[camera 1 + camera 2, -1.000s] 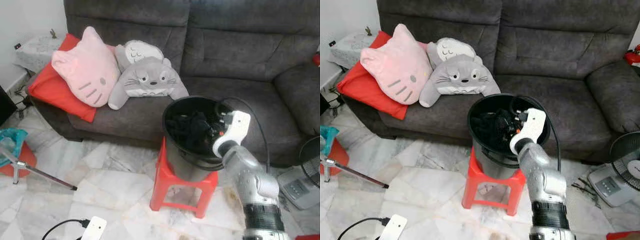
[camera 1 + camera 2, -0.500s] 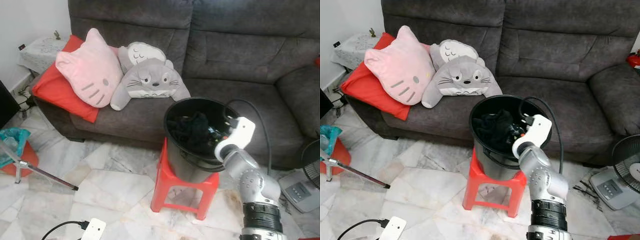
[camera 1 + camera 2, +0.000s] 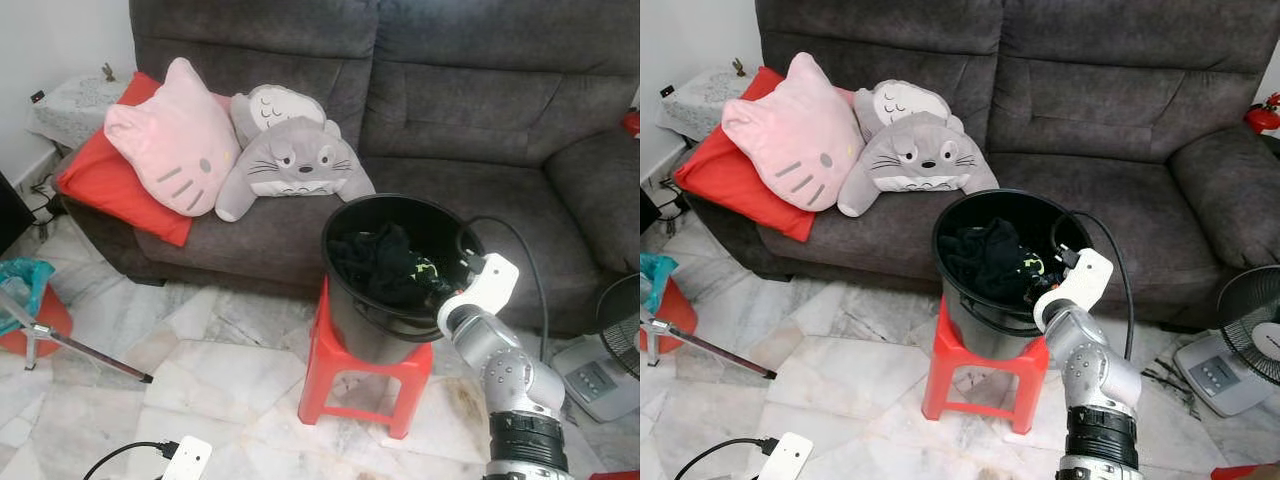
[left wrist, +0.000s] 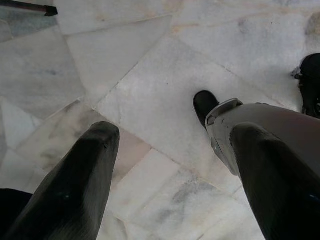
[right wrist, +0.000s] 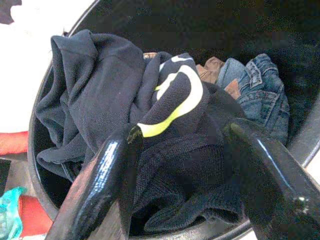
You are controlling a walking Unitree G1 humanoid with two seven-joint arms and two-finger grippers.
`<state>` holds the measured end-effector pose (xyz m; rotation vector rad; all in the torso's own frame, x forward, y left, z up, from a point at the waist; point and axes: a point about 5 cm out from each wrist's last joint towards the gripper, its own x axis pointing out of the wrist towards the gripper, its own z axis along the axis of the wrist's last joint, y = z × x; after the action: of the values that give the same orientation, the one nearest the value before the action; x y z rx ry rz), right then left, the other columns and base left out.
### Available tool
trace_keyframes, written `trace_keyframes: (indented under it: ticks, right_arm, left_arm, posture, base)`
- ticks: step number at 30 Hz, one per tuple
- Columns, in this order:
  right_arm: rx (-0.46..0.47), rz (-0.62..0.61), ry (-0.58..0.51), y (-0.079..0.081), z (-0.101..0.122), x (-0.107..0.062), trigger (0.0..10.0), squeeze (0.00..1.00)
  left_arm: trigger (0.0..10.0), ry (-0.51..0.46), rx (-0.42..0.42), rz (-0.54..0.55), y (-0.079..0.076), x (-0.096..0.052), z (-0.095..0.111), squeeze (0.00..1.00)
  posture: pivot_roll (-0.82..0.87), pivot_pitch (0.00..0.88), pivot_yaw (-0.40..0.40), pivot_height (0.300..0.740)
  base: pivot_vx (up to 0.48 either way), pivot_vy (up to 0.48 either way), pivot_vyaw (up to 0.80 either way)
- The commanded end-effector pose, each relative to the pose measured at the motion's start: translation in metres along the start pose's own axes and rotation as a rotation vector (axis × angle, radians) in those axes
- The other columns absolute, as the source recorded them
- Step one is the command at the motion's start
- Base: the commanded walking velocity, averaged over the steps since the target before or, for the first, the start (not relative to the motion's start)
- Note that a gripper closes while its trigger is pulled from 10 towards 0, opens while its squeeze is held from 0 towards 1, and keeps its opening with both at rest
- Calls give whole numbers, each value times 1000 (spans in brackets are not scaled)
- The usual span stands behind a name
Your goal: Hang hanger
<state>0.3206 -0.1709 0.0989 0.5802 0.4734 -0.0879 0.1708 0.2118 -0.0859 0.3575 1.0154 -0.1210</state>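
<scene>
Hanger unseen among bucket [image 3: 345, 300] clothes [image 5: 150, 150]

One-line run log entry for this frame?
right gripper: open, over dark navy garment with yellow trim in black plastic bucket | bucket on red plastic stool | left gripper: open, idle above marble floor

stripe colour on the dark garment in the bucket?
Yellow-green curved stripe on the dark navy garment, clearest in the right wrist view.

Head views overlook bucket [image 3: 400, 270], right wrist inside (close), left floorward
</scene>
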Motion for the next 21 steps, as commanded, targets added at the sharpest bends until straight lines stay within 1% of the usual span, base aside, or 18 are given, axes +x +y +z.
trace_keyframes:
  ticks: [1, 8, 21]
  right_arm:
    - [-13, 16, 1, 5, 3, 3, 10000, 0]
    - [-13, 58, -9, 12, 8, 7, 10000, 0]
    - [-13, 58, -9, 12, 8, 7, 10000, 0]
  left_arm:
    - [10000, 21, 4, 2, 0, -1, -5, 0]
    - [10000, 17, 6, 6, 2, -1, -4, 0]
    - [10000, 17, 6, 6, 2, -1, -4, 0]
  posture:
    - [42, 46, -15, 736]
    - [45, 50, -12, 736]
    - [45, 50, -12, 736]
  base:
    - [0, 0, 0]
    - [0, 0, 0]
    - [0, 0, 0]
